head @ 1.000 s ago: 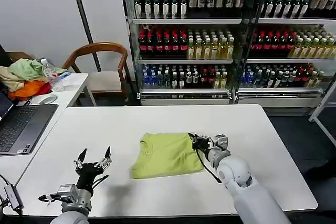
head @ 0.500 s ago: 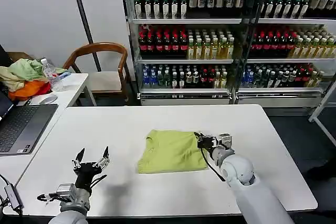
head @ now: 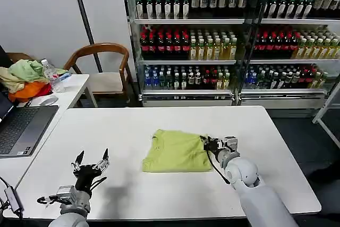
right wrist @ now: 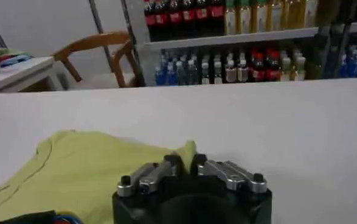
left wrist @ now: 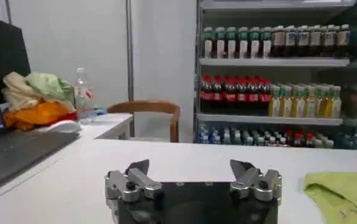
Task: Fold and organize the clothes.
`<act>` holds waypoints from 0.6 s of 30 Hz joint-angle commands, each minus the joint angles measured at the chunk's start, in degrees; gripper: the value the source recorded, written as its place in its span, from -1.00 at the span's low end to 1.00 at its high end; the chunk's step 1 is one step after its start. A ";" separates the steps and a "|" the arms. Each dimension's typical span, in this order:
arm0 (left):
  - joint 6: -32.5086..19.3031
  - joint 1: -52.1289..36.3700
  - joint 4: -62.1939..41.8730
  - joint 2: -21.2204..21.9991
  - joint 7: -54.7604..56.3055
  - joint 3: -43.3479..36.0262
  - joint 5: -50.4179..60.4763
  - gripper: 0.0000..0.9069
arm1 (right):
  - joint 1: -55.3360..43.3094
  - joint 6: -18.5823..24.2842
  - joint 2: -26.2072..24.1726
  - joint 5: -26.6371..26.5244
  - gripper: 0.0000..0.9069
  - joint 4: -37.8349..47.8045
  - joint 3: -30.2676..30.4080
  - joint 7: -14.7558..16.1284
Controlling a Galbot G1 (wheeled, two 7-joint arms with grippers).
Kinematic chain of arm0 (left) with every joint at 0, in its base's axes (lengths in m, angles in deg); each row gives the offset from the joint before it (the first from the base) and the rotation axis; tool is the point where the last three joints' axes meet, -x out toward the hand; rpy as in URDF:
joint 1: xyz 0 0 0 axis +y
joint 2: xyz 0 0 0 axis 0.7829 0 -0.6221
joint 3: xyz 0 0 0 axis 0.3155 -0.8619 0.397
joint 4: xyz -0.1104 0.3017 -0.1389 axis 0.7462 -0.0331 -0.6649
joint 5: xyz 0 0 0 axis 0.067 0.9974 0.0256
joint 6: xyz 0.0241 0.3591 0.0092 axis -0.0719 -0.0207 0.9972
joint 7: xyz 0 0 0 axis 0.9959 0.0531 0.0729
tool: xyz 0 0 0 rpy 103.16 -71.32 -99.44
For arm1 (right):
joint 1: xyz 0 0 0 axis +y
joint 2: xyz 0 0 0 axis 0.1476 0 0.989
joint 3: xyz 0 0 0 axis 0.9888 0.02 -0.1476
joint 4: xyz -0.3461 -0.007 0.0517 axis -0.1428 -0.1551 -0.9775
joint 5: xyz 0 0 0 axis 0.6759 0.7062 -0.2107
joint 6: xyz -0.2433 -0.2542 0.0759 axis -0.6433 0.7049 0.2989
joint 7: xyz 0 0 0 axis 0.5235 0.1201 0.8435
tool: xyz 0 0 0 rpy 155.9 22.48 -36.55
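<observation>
Dragged a bit further toward the right side of the white table [head: 276, 131] since a second ago: folded lime yellow-green cotton T-shirt [head: 177, 152], edge pinched tight by right gripper [head: 208, 143]. Looks like repositioning, not folding. Left gripper [head: 90, 162] parked near-left, fingers spread.

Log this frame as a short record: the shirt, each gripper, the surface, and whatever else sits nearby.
shirt: lime T-shirt, folded, flat on the table
right gripper: shut on the T-shirt's edge nearest it
left gripper: open, over the table's near left part, apart from the T-shirt
surface: white table
side desk: laptop, water bottle, heap of clothes
background: wooden chair, drink shelves
</observation>
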 commanded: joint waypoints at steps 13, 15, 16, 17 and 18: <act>-0.59 0.44 -0.41 -0.12 0.08 0.00 -0.07 1.00 | 2.99 3.41 -1.60 -3.38 1.00 -7.48 -4.66 3.10; -0.75 0.49 -0.48 -0.14 0.06 -0.06 -0.06 1.00 | 4.03 3.82 -2.05 -2.32 1.00 -9.68 -5.59 2.71; -0.81 0.50 -0.58 -0.16 0.06 -0.06 -0.07 1.00 | 4.58 4.26 -2.33 -1.31 1.00 -10.54 -6.00 2.05; -1.19 0.49 -0.74 -0.22 0.00 -0.12 0.01 1.00 | 5.11 4.95 -2.69 0.47 1.00 -11.42 -6.59 1.40; -1.43 0.47 -0.84 -0.24 -0.08 -0.19 0.02 1.00 | 5.55 5.49 -2.95 1.45 1.00 -11.75 -6.88 0.81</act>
